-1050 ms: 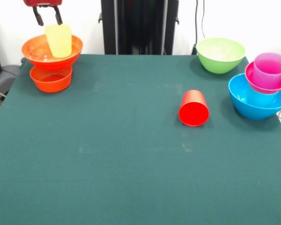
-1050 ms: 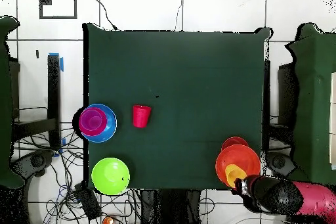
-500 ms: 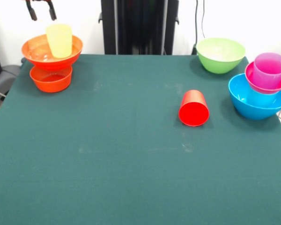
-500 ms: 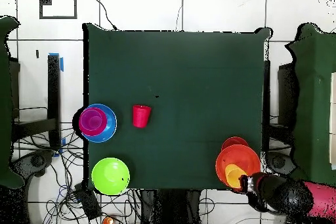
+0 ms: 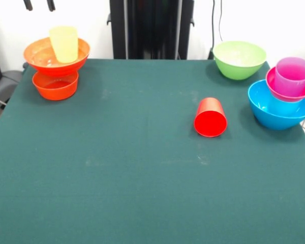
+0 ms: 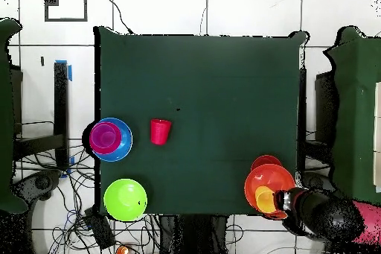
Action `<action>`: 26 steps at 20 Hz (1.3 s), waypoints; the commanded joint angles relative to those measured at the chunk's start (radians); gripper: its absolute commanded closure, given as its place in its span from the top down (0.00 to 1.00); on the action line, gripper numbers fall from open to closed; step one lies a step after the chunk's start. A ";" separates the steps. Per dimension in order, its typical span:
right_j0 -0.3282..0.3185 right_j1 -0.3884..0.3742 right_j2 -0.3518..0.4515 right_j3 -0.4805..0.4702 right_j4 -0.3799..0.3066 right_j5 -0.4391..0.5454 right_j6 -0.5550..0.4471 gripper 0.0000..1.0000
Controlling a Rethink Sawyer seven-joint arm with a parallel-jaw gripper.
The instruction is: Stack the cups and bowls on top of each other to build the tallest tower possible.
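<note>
Gripper (image 5: 39,4): only two dark fingertips (image 5: 27,5) show at the top edge of the front view, at about 11 o'clock. They stand apart with nothing between them; the jaws are released. They hang above the yellow cup (image 5: 64,43), well clear of its rim.

In the overhead view the arm (image 6: 327,217) lies at about 4 o'clock, off the table edge beside the orange stack; the fingers cannot be made out there.

Yellow cup: upright, mouth up, seated inside the wide orange bowl (image 5: 40,56). That bowl rests on a smaller orange bowl (image 5: 55,87), which sits on the green table (image 5: 142,178). The stack occupies the 10 o'clock corner of the front view. Overhead, the same stack shows at 4 o'clock, the yellow cup (image 6: 265,198) offset toward the lower edge of the wide orange bowl (image 6: 264,180).

Red cup (image 5: 210,117): lying on its side, slightly right of table centre in the front view, at about 3 o'clock, open end facing the camera, touching nothing else.

Lime green bowl (image 5: 239,60): upright, alone, at about 1 o'clock near the far edge.

Blue bowl (image 5: 279,112): at 3 o'clock by the right edge. A magenta bowl (image 5: 274,84) sits in it, and a purple cup (image 5: 294,76) stands upright within the magenta bowl. Overhead this stack sits at 9 o'clock, just above the lime green bowl (image 6: 125,199).
</note>
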 commanded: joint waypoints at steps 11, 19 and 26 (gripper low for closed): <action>0.431 0.050 -0.138 0.019 0.052 -0.109 0.309 1.00; 0.594 0.146 -0.240 -0.126 0.069 -0.089 0.411 1.00; 0.709 0.252 -0.317 -0.224 0.050 -0.125 0.517 1.00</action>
